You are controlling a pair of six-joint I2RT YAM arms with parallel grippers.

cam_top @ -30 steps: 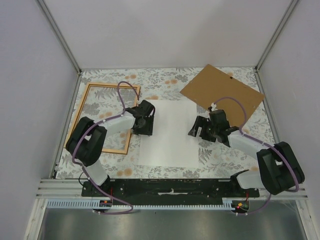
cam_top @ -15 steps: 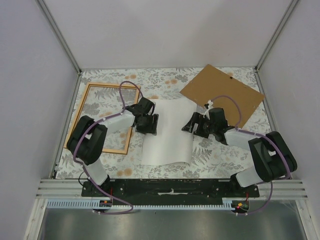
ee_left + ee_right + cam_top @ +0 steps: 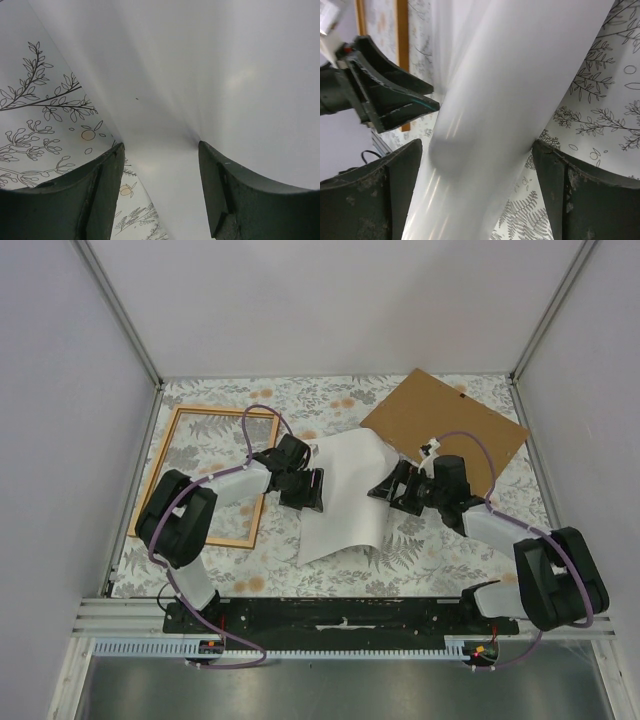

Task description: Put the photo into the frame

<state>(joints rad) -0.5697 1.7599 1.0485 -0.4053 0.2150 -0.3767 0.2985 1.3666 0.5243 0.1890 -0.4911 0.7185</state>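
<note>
The photo (image 3: 345,498) shows its plain white side and bows up off the table between my two grippers. My left gripper (image 3: 312,490) is open and presses against the sheet's left edge. In the left wrist view the sheet (image 3: 210,75) creases between the spread fingertips (image 3: 116,152). My right gripper (image 3: 385,488) is open at the sheet's right edge. In the right wrist view the sheet (image 3: 510,75) arches between its wide-apart jaws. The light-brown wooden frame (image 3: 160,465) lies flat at the left, behind my left arm. It also shows in the right wrist view (image 3: 400,50).
A brown backing board (image 3: 445,420) lies at the back right, its near corner just behind the sheet and my right gripper. A leaf-patterned cloth (image 3: 430,550) covers the table. White walls close in the left, right and back.
The sheet lay flat a second ago. Both grippers have moved inward against its edges, and it has buckled upward and skewed, with its back right part raised.
</note>
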